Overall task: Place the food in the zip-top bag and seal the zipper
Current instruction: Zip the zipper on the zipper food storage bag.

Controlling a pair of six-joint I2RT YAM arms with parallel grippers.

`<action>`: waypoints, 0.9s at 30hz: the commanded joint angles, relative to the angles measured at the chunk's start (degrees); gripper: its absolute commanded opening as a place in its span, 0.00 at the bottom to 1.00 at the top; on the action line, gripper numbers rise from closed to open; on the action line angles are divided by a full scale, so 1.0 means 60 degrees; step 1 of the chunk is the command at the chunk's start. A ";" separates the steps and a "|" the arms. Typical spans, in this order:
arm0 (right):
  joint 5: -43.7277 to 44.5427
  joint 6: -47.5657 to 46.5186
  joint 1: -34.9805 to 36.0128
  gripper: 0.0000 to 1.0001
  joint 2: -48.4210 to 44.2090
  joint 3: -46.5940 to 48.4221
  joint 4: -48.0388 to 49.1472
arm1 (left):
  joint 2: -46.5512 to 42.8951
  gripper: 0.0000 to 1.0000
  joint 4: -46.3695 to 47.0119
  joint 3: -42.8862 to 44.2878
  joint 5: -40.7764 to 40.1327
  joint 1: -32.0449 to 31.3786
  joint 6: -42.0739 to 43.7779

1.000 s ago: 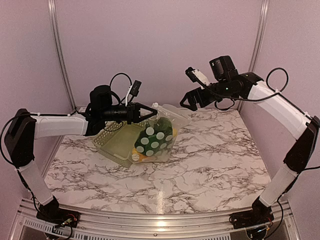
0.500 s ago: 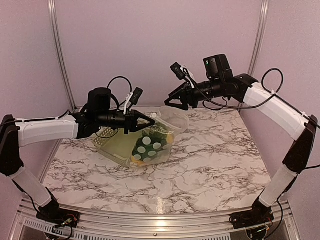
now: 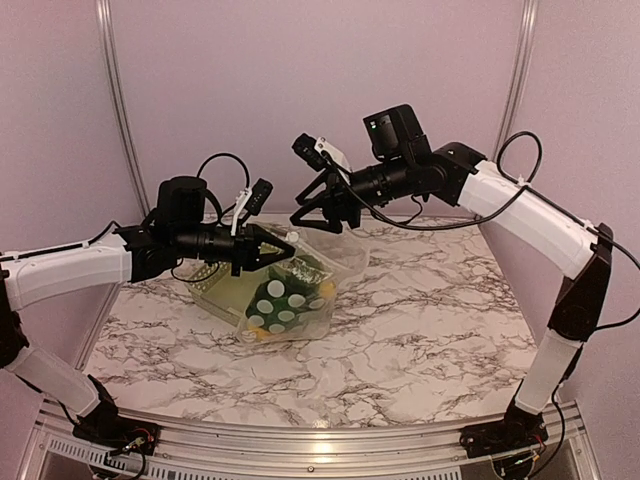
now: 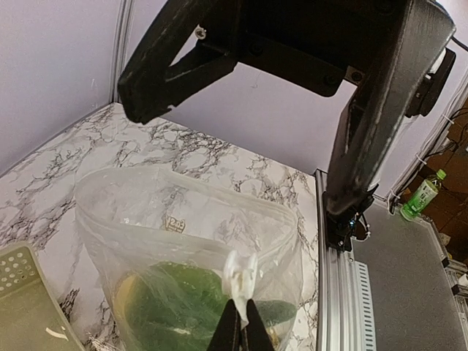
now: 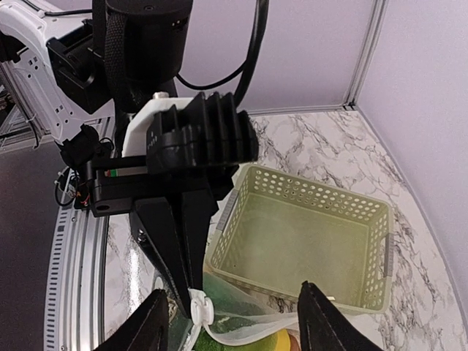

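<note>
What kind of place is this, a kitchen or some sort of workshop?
Probably a robot lab test booth, not a kitchen: a marble-print tabletop boxed in by plain lilac wall panels and silver metal frame rails, with two white-and-black robot arms, left and right, bolted at its near edge.

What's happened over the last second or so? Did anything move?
The right hand swung left from the back right until it hangs over the zip-top bag, and its fingers drew partly together, gripping nothing. The left hand pulled slightly left, dragging the bag's mouth edge along. Unchanged: the left hand stays shut on that edge, the food stays inside the bag, and the basket stays put.
</note>
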 commanded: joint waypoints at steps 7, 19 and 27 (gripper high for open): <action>-0.0608 -0.0186 0.0152 0.58 0.0319 -0.0082 -0.0322 | -0.0429 0.00 -0.0504 0.0003 -0.0207 -0.0015 0.0346; -0.0725 -0.0289 0.0333 0.39 0.0601 -0.0108 -0.0433 | -0.0598 0.00 -0.0800 0.0301 -0.0325 0.0000 0.0612; -0.0745 -0.0346 0.0369 0.28 0.0630 -0.0239 -0.0550 | -0.0607 0.00 -0.0905 0.0393 -0.0427 0.0014 0.0704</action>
